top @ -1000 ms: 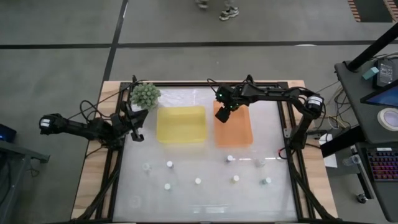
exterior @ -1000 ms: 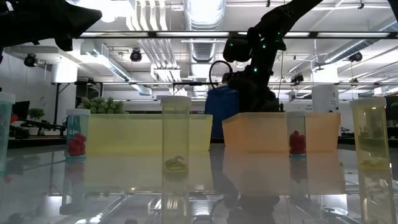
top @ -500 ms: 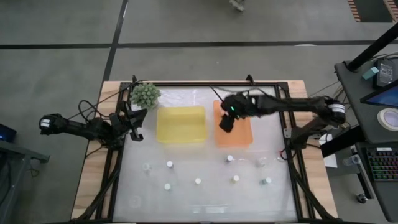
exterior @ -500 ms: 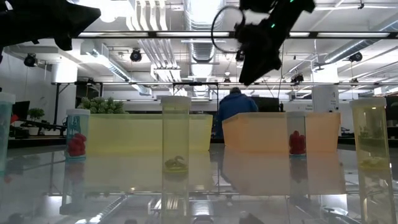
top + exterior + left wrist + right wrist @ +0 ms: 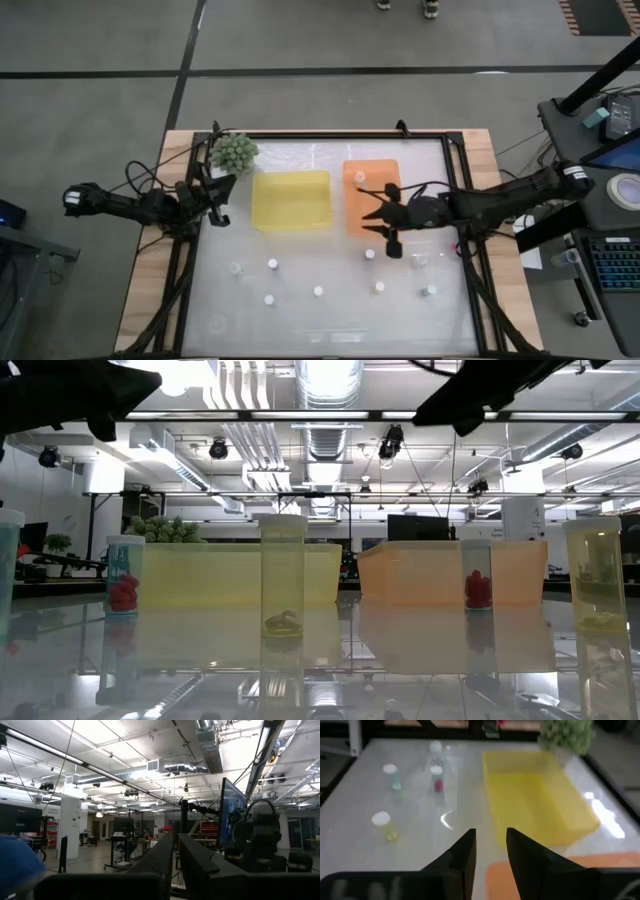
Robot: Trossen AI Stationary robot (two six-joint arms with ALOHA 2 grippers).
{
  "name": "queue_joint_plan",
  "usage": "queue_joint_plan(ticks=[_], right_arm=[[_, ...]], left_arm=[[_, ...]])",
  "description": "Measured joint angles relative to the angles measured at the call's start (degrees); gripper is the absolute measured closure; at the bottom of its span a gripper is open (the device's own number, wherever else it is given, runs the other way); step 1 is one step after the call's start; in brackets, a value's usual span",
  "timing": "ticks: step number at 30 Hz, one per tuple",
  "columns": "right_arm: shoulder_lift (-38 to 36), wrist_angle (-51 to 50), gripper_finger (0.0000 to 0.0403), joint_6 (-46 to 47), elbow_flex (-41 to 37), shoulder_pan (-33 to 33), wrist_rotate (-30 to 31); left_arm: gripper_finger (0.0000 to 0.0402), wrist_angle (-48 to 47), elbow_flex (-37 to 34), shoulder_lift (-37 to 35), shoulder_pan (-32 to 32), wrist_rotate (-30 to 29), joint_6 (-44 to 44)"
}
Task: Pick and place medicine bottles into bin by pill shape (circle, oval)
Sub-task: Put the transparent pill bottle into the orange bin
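From above, I see my right gripper (image 5: 388, 224) over the near edge of the orange tray (image 5: 375, 196), heading out toward the bottles that stand loose on the near half of the desk (image 5: 330, 320). One bottle (image 5: 360, 177) already lies inside the orange tray, at its far end; the nearest loose one (image 5: 370, 254) sits just beyond the tray's near edge. The yellow tray (image 5: 292, 199) beside it looks empty, so sorting has barely begun, I judge. My left gripper (image 5: 215, 197) waits at the desk's left edge, near the green spiky plant (image 5: 233, 152) in the far left corner.

At desk height, the bottles stand upright in front of both trays, red pills in some (image 5: 477, 586), yellowish ones in others (image 5: 283, 595).

The left wrist camera looks only into the room; those jaws are pressed together, resting.

Through the right wrist camera my jaws stand narrowly apart with nothing between them, pointing across the desk at four bottles (image 5: 436, 776).
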Motion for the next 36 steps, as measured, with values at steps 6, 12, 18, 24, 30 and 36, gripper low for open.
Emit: queue_joint_plan(ticks=[6,12,18,24,30,36], right_arm=[[-6.38,5.36,0.0333,-6.75,-5.0,1.02,-0.16],[-9.66,12.98,0.0349,-13.28,-10.47,1.01,-2.16],[-12.15,19.53,0.036,-18.95,-14.97,0.98,-2.11],[-15.34,19.96,0.036,-23.63,-15.98,0.98,-2.13],[-19.22,20.0,0.036,-26.2,-16.19,0.98,-7.6],[-23.65,19.89,0.036,-28.15,-16.94,0.98,-8.15]], left_arm=[[0.0387,-0.06,0.0,0.26,0.0,0.84,-6.59],[0.0387,0.03,0.0,1.58,-0.04,7.47,-19.04],[0.0387,0.86,0.93,5.09,-0.04,9.25,-28.83],[0.0387,2.96,6.11,11.24,-0.21,9.25,-30.03],[0.0387,3.02,13.42,19.77,-0.76,9.25,-31.1],[0.0387,2.07,20.14,29.1,-1.45,9.35,-34.71]])
